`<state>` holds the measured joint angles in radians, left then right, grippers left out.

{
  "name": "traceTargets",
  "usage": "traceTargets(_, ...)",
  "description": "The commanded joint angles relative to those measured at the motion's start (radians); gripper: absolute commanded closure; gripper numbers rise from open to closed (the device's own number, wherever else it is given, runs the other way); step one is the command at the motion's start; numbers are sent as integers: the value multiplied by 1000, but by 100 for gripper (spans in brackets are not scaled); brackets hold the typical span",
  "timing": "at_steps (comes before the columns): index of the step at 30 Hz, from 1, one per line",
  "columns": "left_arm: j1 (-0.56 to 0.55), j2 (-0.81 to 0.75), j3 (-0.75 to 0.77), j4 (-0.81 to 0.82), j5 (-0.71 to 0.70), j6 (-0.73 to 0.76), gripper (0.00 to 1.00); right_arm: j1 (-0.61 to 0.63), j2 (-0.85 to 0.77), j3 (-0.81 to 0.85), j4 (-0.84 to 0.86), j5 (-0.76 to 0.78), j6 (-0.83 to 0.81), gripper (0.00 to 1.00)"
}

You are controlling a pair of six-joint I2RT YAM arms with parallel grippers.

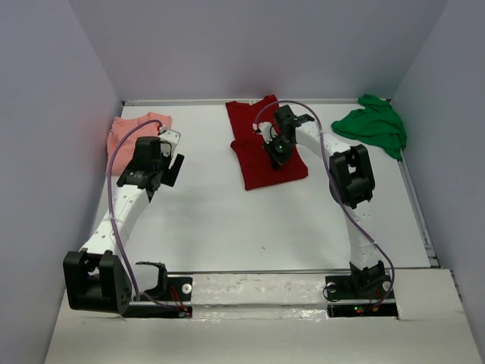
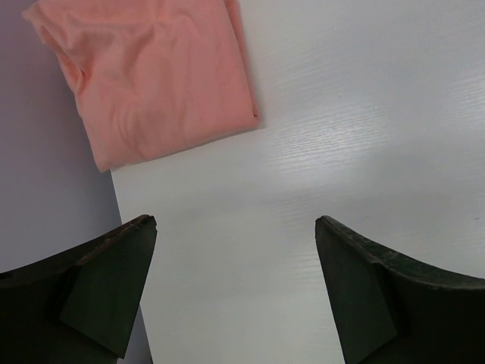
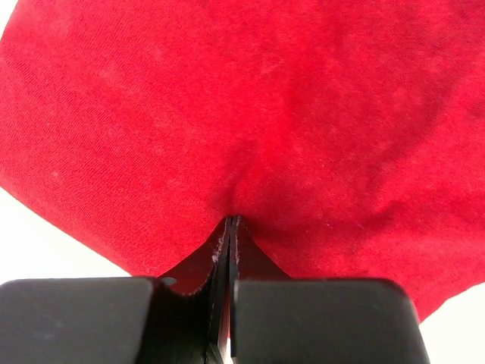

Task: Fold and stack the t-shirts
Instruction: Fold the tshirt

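Observation:
A dark red t-shirt (image 1: 258, 163) lies partly folded on the table at the back centre. My right gripper (image 1: 276, 150) is down on it, jaws shut, pinching a pucker of the red cloth (image 3: 250, 98) at its fingertips (image 3: 233, 220). The salmon-pink t-shirt (image 1: 129, 130) lies folded in the back left corner. It fills the upper left of the left wrist view (image 2: 159, 83). My left gripper (image 1: 174, 152) hovers just right of it, open wide (image 2: 235, 227), with only bare table between its fingers. The bright green t-shirt (image 1: 373, 125) sits crumpled in the back right corner.
Grey walls (image 1: 53, 152) close in the white table (image 1: 227, 227) on the left, back and right. A metal rail (image 1: 420, 212) runs along the right edge. Both arm bases stand on a taped strip (image 1: 258, 292) at the near edge.

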<state>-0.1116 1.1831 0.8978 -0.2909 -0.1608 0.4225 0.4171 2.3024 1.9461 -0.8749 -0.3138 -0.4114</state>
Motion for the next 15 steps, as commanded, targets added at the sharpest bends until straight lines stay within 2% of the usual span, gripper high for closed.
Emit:
traceTargets(1, 0, 7, 29, -10, -14, 12, 1, 8, 2, -21, -38, -62, -15, 100)
traceTargets(10, 0, -7, 16, -17, -36, 13, 1, 75, 107, 106, -90, -139, 19, 100)
traceTargets(15, 0, -19, 3, -24, -43, 16, 1, 112, 181, 281, -134, -146, 23, 100)
